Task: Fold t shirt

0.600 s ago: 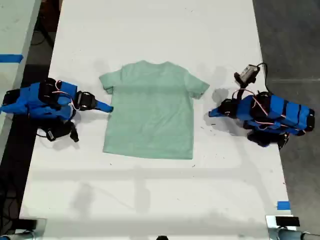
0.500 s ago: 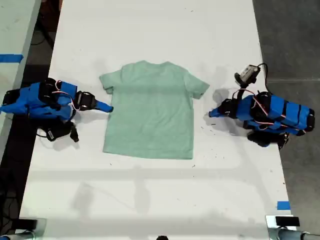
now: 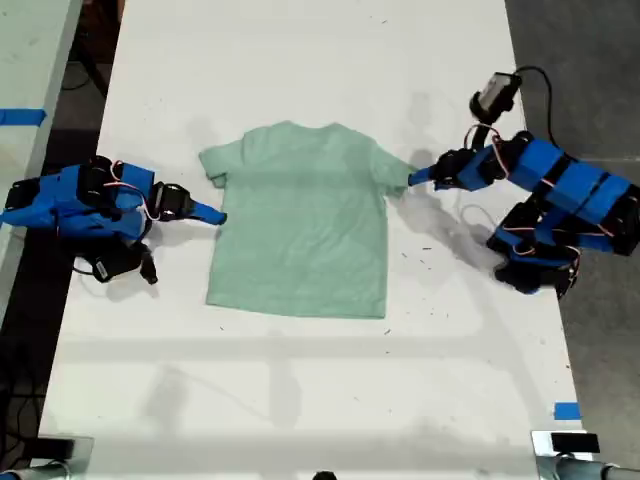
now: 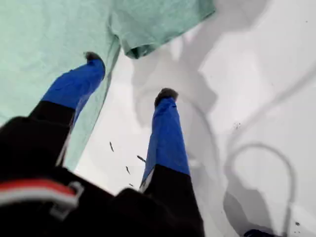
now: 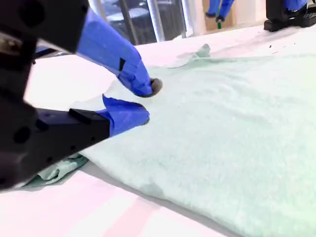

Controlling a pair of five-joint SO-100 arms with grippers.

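The pale mint-green t shirt (image 3: pixel 300 225) lies flat on the white table (image 3: pixel 300 60), collar toward the far edge. My first gripper (image 3: pixel 413 180) hovers at the sleeve (image 4: pixel 158 24) on the exterior view's right. It is open (image 4: pixel 129 76), with one fingertip (image 4: pixel 93 58) over the shirt's side edge and the other over bare table. My second gripper (image 3: pixel 216 215) sits low at the shirt's side edge on the exterior view's left, below that sleeve. Its jaws (image 5: pixel 144 101) stand a little apart, with nothing between them, tips just over the cloth (image 5: pixel 227 118).
Blue tape (image 3: pixel 566 411) marks the table's near corner on the exterior view's right. A second table with blue tape (image 3: pixel 20 117) stands at the exterior view's left, and dark floor (image 3: pixel 580 60) lies beyond the table on the exterior view's right. A cable (image 3: pixel 535 75) loops from the first arm's camera.
My first arm has risen and reached toward the shirt, bringing its gripper to the sleeve on the exterior view's right. The second arm and the shirt have not moved.
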